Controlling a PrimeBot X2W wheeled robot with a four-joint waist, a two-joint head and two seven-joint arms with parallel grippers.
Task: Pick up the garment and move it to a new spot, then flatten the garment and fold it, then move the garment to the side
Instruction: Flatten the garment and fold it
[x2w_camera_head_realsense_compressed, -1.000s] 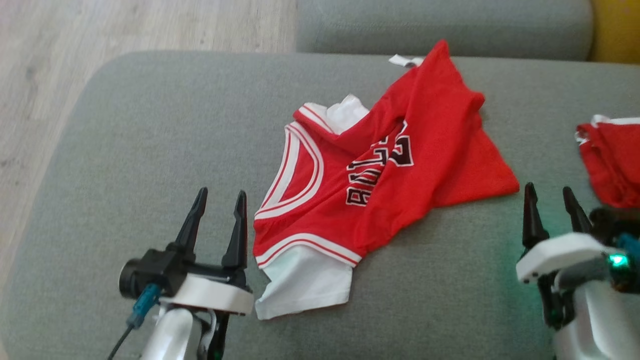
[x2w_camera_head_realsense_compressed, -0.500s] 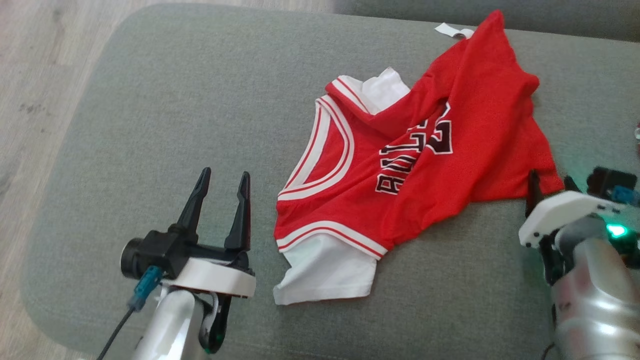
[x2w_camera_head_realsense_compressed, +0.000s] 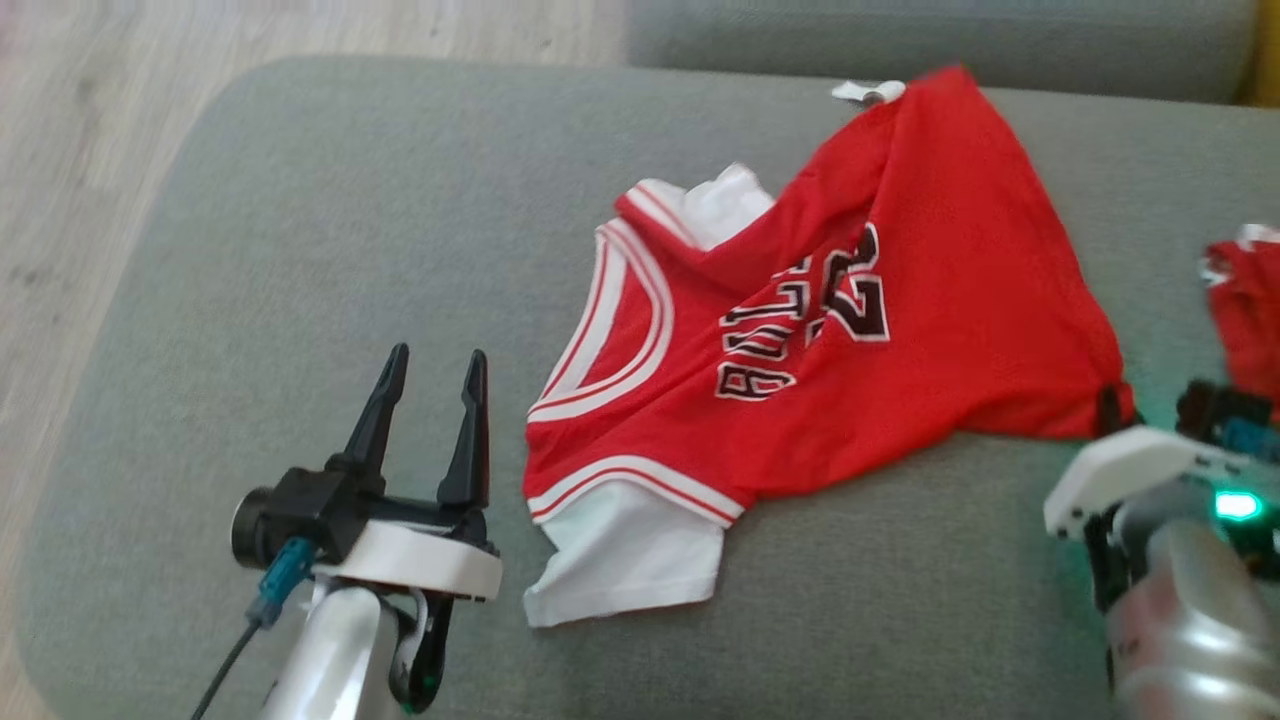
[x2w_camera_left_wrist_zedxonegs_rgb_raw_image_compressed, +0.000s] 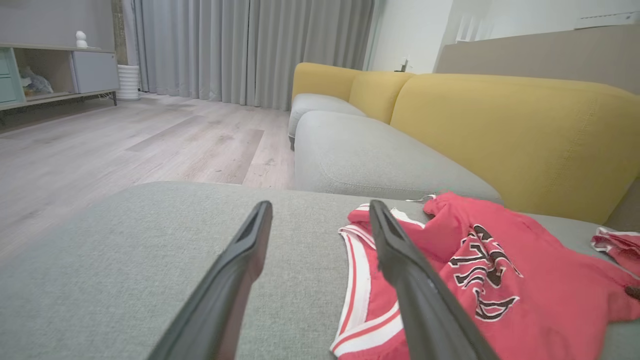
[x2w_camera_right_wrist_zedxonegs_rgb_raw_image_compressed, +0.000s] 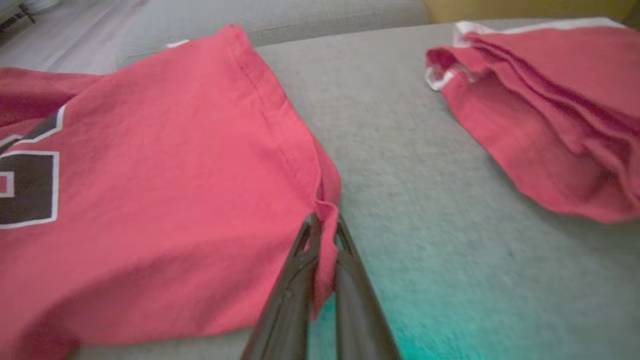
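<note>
Right wrist view shows the right gripper (x2w_camera_right_wrist_zedxonegs_rgb_raw_image_compressed: 324, 222) clamped on the garment (x2w_camera_right_wrist_zedxonegs_rgb_raw_image_compressed: 150, 175) corner, head view the left gripper (x2w_camera_left_wrist_zedxonegs_rgb_raw_image_compressed: 320, 205) spread wide; lift slowly lest it slip.

Our left gripper (x2w_camera_head_realsense_compressed: 437, 353) and right gripper (x2w_camera_right_wrist_zedxonegs_rgb_raw_image_compressed: 324, 227) have long black tapered fingers (x2w_camera_head_realsense_compressed: 375, 420), white wrist shells (x2w_camera_head_realsense_compressed: 420, 575), silvery forearms (x2w_camera_head_realsense_compressed: 330, 650); blue plug (x2w_camera_head_realsense_compressed: 283, 590) and black cable (x2w_camera_head_realsense_compressed: 225, 670) left, green light (x2w_camera_head_realsense_compressed: 1237, 505) right.

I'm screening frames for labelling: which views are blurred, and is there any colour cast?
Head view: mildly blurred, jersey lettering soft, green glow near the right gripper. Left wrist view: sharp. Right wrist view: soft, green cast on the cushion.
</note>
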